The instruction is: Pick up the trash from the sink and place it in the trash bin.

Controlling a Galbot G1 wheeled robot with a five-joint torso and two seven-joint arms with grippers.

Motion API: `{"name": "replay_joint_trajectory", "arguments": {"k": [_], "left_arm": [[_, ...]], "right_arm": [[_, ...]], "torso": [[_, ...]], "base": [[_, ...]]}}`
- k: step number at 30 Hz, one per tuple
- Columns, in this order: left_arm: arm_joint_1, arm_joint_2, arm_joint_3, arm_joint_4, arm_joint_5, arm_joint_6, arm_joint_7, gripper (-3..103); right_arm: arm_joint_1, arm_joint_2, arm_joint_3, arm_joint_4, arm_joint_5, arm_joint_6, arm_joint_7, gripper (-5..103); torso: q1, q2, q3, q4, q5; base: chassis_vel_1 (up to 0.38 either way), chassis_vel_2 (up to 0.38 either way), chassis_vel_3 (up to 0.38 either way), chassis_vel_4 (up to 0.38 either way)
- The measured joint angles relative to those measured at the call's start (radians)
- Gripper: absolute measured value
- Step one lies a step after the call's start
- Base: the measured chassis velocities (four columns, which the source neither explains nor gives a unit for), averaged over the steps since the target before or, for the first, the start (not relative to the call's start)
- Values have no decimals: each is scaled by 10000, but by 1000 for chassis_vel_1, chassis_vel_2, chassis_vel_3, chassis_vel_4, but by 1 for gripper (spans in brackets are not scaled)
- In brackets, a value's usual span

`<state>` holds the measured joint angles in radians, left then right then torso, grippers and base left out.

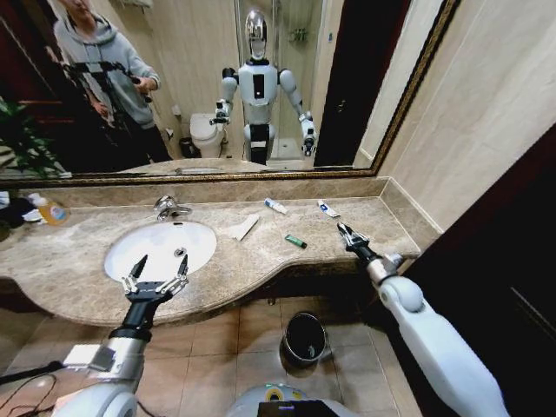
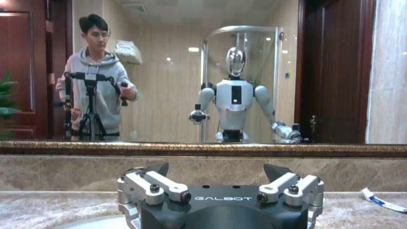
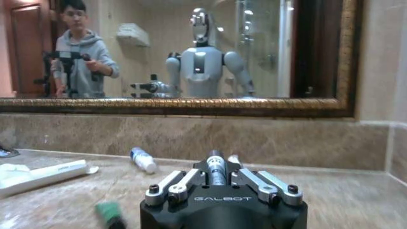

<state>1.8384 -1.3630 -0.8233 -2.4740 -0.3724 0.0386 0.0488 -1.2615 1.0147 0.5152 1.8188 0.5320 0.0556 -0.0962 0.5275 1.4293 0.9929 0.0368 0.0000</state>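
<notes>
White oval sink set in beige marble counter holds only its drain plug; small round black trash bin stands on the floor tiles below, contents too dark to read. Trash lies on the counter: folded white paper, short green stick, two white tubes near the mirror. Left gripper hovers wide open and empty at the basin's front edge; right gripper is closed on a small item, beside the stick.
</notes>
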Motion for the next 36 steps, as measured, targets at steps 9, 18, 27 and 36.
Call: {"name": "replay_joint_trajectory", "arguments": {"k": [9, 18, 27, 36], "left_arm": [[1, 1, 0, 0, 0, 0, 0, 100], [1, 1, 0, 0, 0, 0, 0, 100], [0, 1, -1, 0, 0, 0, 0, 100], [1, 1, 0, 0, 0, 0, 0, 100]], "right_arm": [[-2447, 919, 272, 811, -787, 948, 744, 16], [-3567, 1599, -181, -111, -1551, 1508, 692, 16], [-2938, 1990, -970, -2844, -2722, 1830, 218, 16], [-1150, 2770, -1658, -6513, -4064, 2041, -208, 16]], "torso": [[-1, 0, 0, 0, 1], [-1, 0, 0, 1, -1], [0, -2, 1, 1, 1], [1, -2, 2, 1, 1]], "base": [[0, 0, 0, 0], [0, 0, 0, 0], [0, 0, 0, 0], [0, 0, 0, 0]]}}
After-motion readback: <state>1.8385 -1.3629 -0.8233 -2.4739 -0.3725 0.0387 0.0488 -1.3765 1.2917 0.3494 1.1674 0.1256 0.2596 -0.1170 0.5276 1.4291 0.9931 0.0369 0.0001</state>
